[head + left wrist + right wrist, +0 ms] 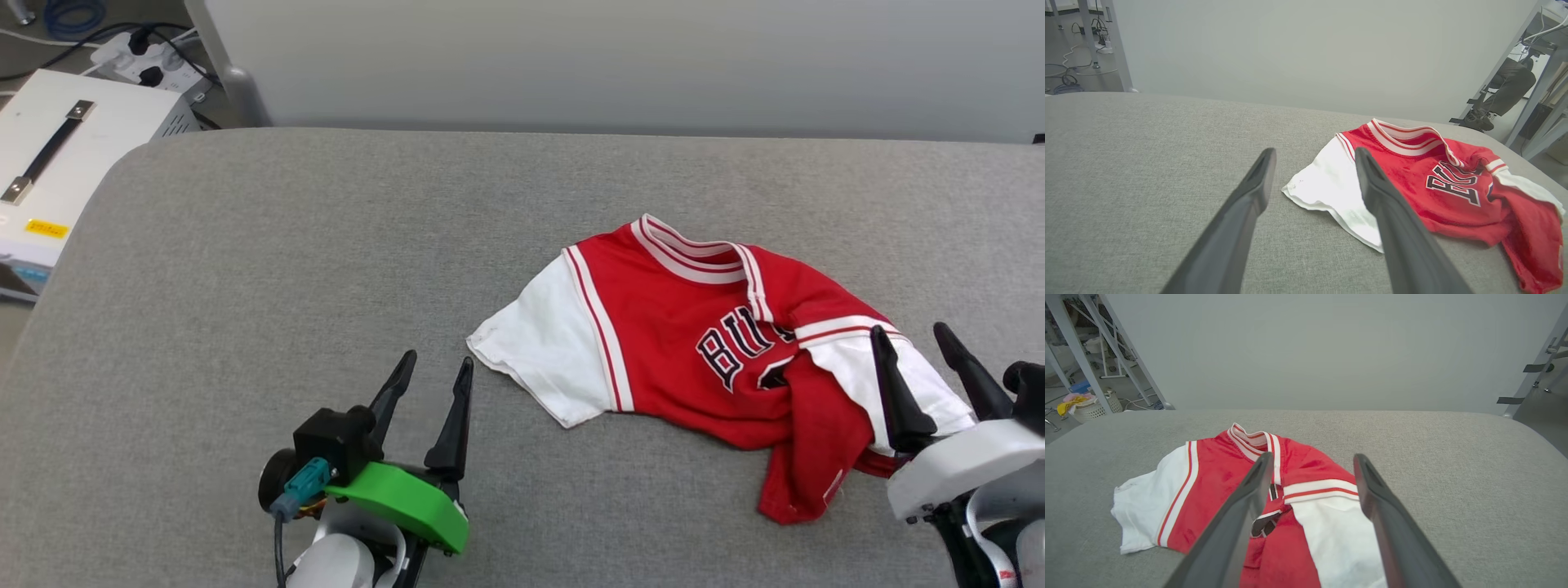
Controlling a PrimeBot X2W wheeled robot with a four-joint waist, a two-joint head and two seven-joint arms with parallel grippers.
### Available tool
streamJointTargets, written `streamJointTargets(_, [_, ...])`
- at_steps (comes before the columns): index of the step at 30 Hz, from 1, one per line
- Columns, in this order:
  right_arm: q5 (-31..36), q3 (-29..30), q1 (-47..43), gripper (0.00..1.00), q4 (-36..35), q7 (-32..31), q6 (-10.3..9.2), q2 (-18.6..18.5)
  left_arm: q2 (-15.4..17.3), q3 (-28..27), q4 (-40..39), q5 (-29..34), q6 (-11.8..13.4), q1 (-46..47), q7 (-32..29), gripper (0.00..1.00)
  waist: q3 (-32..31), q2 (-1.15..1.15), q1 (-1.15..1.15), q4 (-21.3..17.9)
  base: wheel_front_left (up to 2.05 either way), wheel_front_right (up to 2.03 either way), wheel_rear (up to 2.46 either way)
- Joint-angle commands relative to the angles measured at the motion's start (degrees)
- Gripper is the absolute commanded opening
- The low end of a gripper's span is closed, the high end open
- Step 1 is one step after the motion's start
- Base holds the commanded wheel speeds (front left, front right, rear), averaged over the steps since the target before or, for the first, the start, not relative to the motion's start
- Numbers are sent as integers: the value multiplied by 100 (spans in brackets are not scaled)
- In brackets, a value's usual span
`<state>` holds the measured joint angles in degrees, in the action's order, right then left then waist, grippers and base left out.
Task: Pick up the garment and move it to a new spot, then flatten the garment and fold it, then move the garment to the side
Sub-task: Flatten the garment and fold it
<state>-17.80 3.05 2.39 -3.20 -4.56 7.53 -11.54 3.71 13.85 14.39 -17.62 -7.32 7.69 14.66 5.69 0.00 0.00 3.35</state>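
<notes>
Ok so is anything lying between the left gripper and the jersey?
Nothing visible does. Only bare grey cushion lies between the open left gripper and the garment. Its nearest part, a white sleeve, lies just to the gripper's right.

A fold of red cloth lies over the garment's [694, 327] black lettering [739, 347], so the head view gives just "BUL" and a sliver of the number beneath it. The right gripper's [909, 328] near finger [894, 392] covers part of the white sleeve there, and that gripper's body runs off the right and bottom edges. In the right wrist view its fingers [1237, 522] cover most of the lettering, and the bottom edge cuts off the garment's lower part. At the head view's upper left a white box [49, 155] runs off the left edge, and its yellow label [46, 229] is too small to read. In the left wrist view a person's leg [1511, 87] and shoe show, and the rest is hidden behind a grey frame [1533, 98].
</notes>
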Motion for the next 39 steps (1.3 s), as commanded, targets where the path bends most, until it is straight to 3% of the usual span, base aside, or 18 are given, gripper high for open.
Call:
streamJointTargets(1, [46, 5, -88, 100, -66, 133, -4, 52, 29, 22, 59, -53, -16, 33, 34, 100, 24, 0, 0, -164, 0, 0, 0])
streamJointTargets(6, [91, -58, -187, 100, -135, 273, -4, 93, 65, 78, 288, -79, -4, 278, -100, 100, 164, 0, 0, -356, 0, 0, 0])
streamJointTargets(9, [129, -57, -170, 100, -197, 268, -4, 77, 94, 131, 399, -54, 51, 585, -547, 100, 278, 0, 0, -460, 0, 0, 0])
streamJointTargets(15, [181, -166, -115, 100, -245, 247, -4, 98, 172, 235, 761, 15, 335, 1212, -1991, 100, 523, 0, 0, -663, 0, 0, 0])
streamJointTargets(17, [189, -288, -58, 100, -211, 281, -4, 127, 253, 221, 1136, 106, 606, 1583, -2656, 100, 689, 0, 0, -841, 0, 0, 0])
streamJointTargets(26, [189, -420, 23, 100, -138, 346, -4, 113, 504, 223, 2047, 475, 1096, 2106, -2797, 100, 933, 0, 0, -1088, 0, 0, 0])
streamJointTargets(30, [193, -435, 26, 100, -114, 363, -4, 93, 459, 342, 2480, 449, 979, 2128, -2968, 100, 950, 0, 0, -1104, 0, 0, 0])
streamJointTargets(31, [195, -433, 30, 100, -107, 363, -4, 87, 440, 376, 2549, 435, 929, 2119, -3001, 60, 946, 0, 0, -1100, 0, 0, 0])
streamJointTargets(32, [199, -425, 37, 100, -102, 363, -4, 80, 408, 404, 2619, 394, 853, 2105, -3015, 0, 939, 0, 0, -1088, 0, 0, 0])
streamJointTargets(35, [220, -399, 38, 100, -84, 360, -4, 58, 327, 445, 2733, 286, 689, 2064, -2926, 0, 889, 0, 0, -1026, 0, 0, 0])
streamJointTargets(39, [238, -415, 15, 100, -57, 325, -4, 28, 256, 306, 2734, 86, 660, 1992, -2434, 0, 742, 0, 0, -901, 0, 0, 0])
